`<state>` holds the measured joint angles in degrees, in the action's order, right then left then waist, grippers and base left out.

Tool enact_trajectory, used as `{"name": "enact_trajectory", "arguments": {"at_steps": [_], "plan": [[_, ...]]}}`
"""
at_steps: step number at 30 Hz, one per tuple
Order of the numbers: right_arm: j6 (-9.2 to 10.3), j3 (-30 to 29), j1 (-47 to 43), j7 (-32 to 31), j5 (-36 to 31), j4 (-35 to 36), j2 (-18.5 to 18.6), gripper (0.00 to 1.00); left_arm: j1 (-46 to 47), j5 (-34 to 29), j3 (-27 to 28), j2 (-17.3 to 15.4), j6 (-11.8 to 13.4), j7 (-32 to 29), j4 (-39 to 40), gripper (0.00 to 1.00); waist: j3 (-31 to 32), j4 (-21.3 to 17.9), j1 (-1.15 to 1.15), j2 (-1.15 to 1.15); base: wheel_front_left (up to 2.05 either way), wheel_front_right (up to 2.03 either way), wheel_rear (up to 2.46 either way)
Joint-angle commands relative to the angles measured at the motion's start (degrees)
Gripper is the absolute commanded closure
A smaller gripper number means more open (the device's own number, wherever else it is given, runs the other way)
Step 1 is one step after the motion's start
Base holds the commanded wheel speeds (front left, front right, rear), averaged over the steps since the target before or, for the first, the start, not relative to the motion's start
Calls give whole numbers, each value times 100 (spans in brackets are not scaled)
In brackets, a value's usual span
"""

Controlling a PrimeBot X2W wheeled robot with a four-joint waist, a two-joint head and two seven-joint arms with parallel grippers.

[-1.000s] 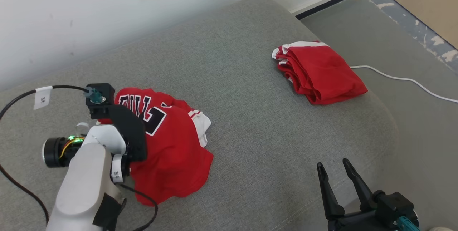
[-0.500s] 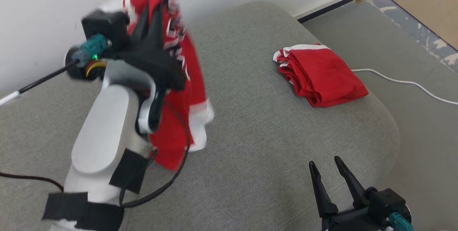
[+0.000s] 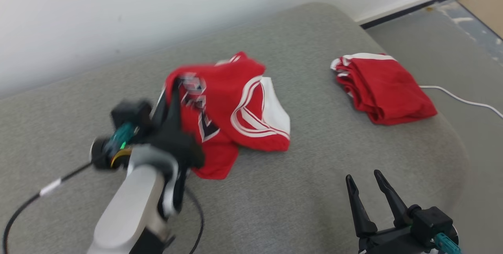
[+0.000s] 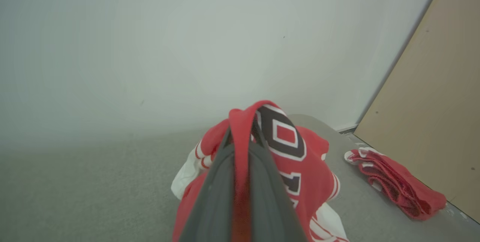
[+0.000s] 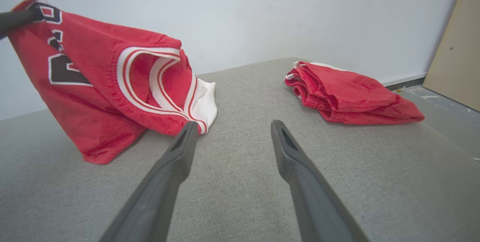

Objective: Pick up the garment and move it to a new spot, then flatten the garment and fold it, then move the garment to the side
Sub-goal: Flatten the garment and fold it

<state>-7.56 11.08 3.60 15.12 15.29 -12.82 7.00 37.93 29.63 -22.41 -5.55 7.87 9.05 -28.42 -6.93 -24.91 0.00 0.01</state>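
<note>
- A white wall [image 3: 157, 18] is seen behind the whole scene; a tan board [image 4: 431, 114] is leaned against it at the right of the left wrist view.
- A grey upholstered surface [image 3: 314, 175] is spread across most of the head view, with a rounded far corner; grey floor [image 3: 452, 49] is seen past its right edge.
- The garment [image 3: 232, 104] (a red jersey with black, white-outlined lettering and white-and-red striped trim) is found left of the surface's middle; one edge is held up off the fabric, while the rest is draped down and its lower folds are rested on the surface [image 5: 105, 81].
- A folded red garment [image 3: 385, 92] is laid near the surface's far right edge, well apart from the jersey; white trim is shown at its far end.
- The left gripper [image 3: 169, 89] is blurred in the head view; in its own wrist view [image 4: 242, 131] the two dark fingers are seen clenched together on a red fold of the garment, which is pinched between them and hung over their tips.
- The right gripper [image 3: 363, 175] is held low at the near right, above bare upholstery; its fingers [image 5: 176, 159] are spread wide apart with nothing between them, and the jersey's trim is seen just past the left fingertip.
- A black cable [image 3: 23, 210] is trailed from the left wrist across the surface; a thin white cable [image 3: 463, 100] is run along the floor beside the folded garment.
</note>
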Motion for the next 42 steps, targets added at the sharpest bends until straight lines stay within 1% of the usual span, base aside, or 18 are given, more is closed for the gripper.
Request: {"name": "enact_trajectory", "arguments": {"at_steps": [1, 4, 7, 13, 17, 18, 19, 20, 22, 25, 29, 30, 32, 36, 37, 39, 42], "plan": [[14, 0, 0, 1, -2, 28, 5, 0, -247, 83, 70, -63, 38, 68, -38, 100, -112, 324, 0, -1, 0, 0, 0], [14, 2, -15, 1, -15, 46, 36, 0, -809, 210, 284, -247, 139, 266, -98, 100, -117, 517, 0, -1, 0, 0, 0], [14, -24, -29, 1, -20, 46, 60, 0, -1363, 345, 457, -357, 220, 389, -96, 100, -101, 681, 0, -1, 0, 0, 0], [14, -3, -58, 1, -13, 37, 90, 0, -2343, 677, 907, -314, 372, 563, 42, 100, -30, 899, 0, -1, 0, 0, 0], [14, 12, -67, 1, -11, 27, 93, 0, -2717, 762, 1093, -267, 437, 593, 55, 100, 11, 994, 0, -1, 0, 0, 0], [14, 16, -67, 1, -12, 18, 90, 0, -2785, 741, 1130, -266, 462, 602, 33, 94, 24, 1010, 0, -1, 0, 0, 0], [14, 26, -64, 1, -12, 9, 84, 0, -2826, 715, 1156, -267, 470, 601, 36, 18, 38, 1021, 0, -1, 0, 0, 0], [14, 41, -61, 1, -9, 7, 77, 0, -2861, 698, 1185, -265, 480, 608, 35, 0, 54, 1028, 0, -1, 0, 0, 0], [14, 51, -60, 1, -5, 4, 71, 0, -2889, 680, 1209, -270, 478, 610, 35, 0, 67, 1031, 0, -1, 0, 0, 0], [14, 64, -69, 1, -1, -12, 58, 0, -2963, 654, 1285, -319, 548, 614, 50, 0, 117, 1037, 0, -1, 0, 0, 0], [14, 76, -99, 1, 10, -33, 38, 0, -3046, 420, 1325, -478, 797, 621, 329, 0, 178, 1015, 0, -1, 0, 0, 0], [14, 73, -114, 1, 30, -38, 44, 0, -3077, 239, 1216, -542, 848, 622, 600, 0, 204, 999, 0, -1, 0, 0, 0], [14, 69, -136, 1, 48, -34, 55, 0, -3046, 89, 1036, -590, 852, 537, 905, 0, 222, 985, 0, -1, 0, 0, 0], [14, 105, -133, 1, 52, -46, 52, 0, -2867, -312, 527, -673, 904, 84, 1484, 0, 238, 901, 0, -1, 0, 0, 0], [14, 105, -130, 1, 58, -46, 50, 0, -2822, -399, 377, -662, 889, -69, 1618, 0, 237, 878, 0, -1, 0, 0, 0], [14, 110, -127, 1, 64, -43, 42, 0, -2722, -495, 2, -619, 765, -491, 1808, 0, 226, 827, 0, -1, 0, 0, 0], [14, 111, -130, 1, 76, -47, 32, 0, -2446, -673, -582, -578, 490, -1211, 1884, 0, 201, 757, 0, -1, 0, 0, 0]]}}
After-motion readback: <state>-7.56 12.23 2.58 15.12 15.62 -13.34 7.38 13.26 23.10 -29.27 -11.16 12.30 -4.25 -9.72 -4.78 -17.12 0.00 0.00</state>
